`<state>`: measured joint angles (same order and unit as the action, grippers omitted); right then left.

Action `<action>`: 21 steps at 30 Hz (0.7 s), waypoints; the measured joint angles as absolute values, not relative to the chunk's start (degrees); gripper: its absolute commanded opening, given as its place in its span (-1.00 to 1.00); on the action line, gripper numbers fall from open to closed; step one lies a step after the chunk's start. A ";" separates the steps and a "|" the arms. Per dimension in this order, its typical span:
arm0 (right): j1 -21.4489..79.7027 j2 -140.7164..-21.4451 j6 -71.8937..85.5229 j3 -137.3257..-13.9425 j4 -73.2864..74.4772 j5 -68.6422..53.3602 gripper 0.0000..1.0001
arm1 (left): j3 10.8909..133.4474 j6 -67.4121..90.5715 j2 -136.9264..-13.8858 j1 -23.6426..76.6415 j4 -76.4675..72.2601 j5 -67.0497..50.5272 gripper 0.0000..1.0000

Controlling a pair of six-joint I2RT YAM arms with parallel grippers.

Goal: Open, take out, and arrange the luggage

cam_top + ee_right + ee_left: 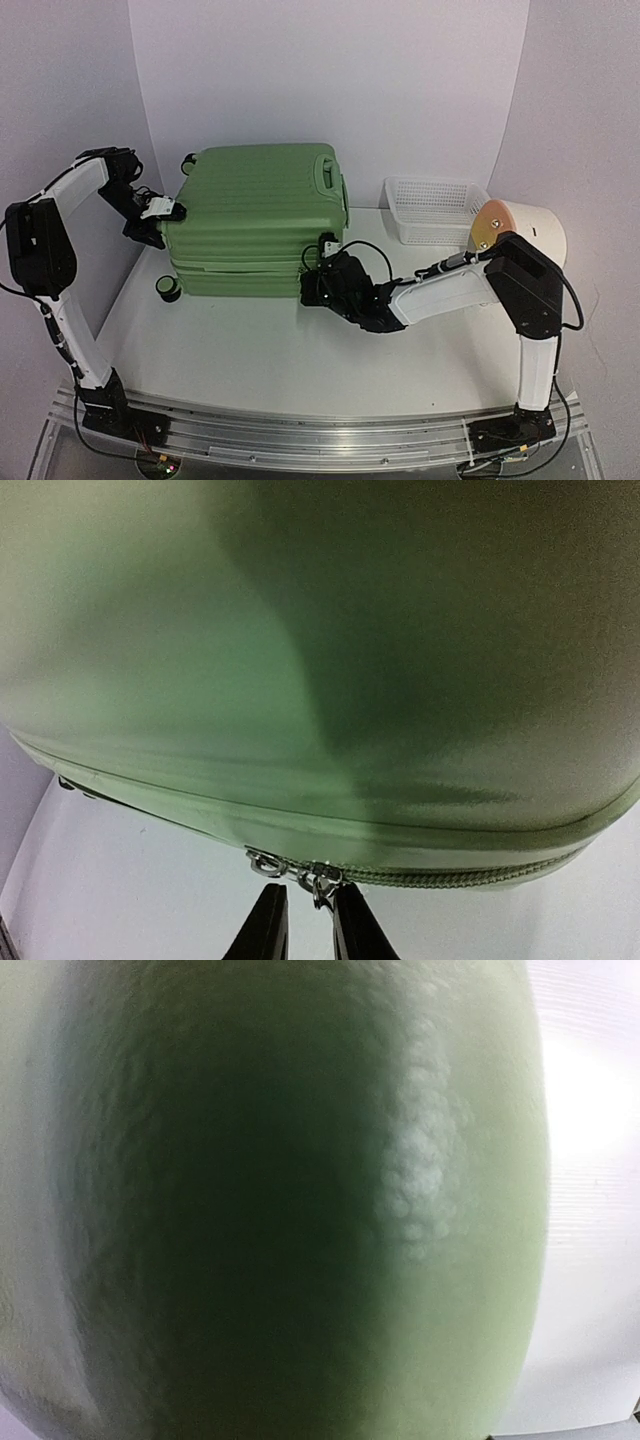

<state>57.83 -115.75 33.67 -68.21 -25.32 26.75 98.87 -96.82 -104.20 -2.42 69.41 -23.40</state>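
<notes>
Luggage lies flat on its broad side at centre-back of the table. It is a light-green ribbed shell, lid shut, with the zip seam running along the near edge. Its wheels point left: one black wheel is at the near-left corner, another at the far-left. The carry handle is on the right end.

White mesh basket sits right of the luggage, a small gap apart. The cream cylinder with the orange face is just right of the basket, behind the right arm's elbow.

Left gripper is up against the luggage's left end, between the two wheels and about level with the upper shell. In the left wrist view the green shell fills nearly the whole frame, blurred and very close. No fingers show there, so I cannot tell how wide this gripper is.

Right gripper is low at the luggage's near-right corner, right at the seam. The right wrist view shows the shell above and the zip line below it. The metal zipper pulls hang just over the fingertips. The fingers are set narrow with a slim gap. One pull tab dangles into that gap, close to the right-hand finger. I cannot tell whether it is actually pinched.
</notes>
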 measured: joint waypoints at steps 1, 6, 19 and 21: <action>57.92 -115.92 34.19 -68.46 -25.09 27.36 -0.65 | 98.87 -96.80 -104.20 -2.42 69.49 -23.52 -1.00; 58.17 -116.31 36.43 -69.54 -22.84 31.03 -0.70 | 98.87 -96.62 -104.20 -2.42 69.94 -24.08 -1.00; 58.48 -118.26 38.26 -73.48 -18.02 36.31 -0.70 | 98.87 -96.15 -104.20 -2.42 70.40 -24.80 -1.00; 58.48 -118.61 37.95 -74.06 -17.44 36.80 -0.83 | 98.87 -96.04 -104.20 -2.42 70.44 -24.85 -1.00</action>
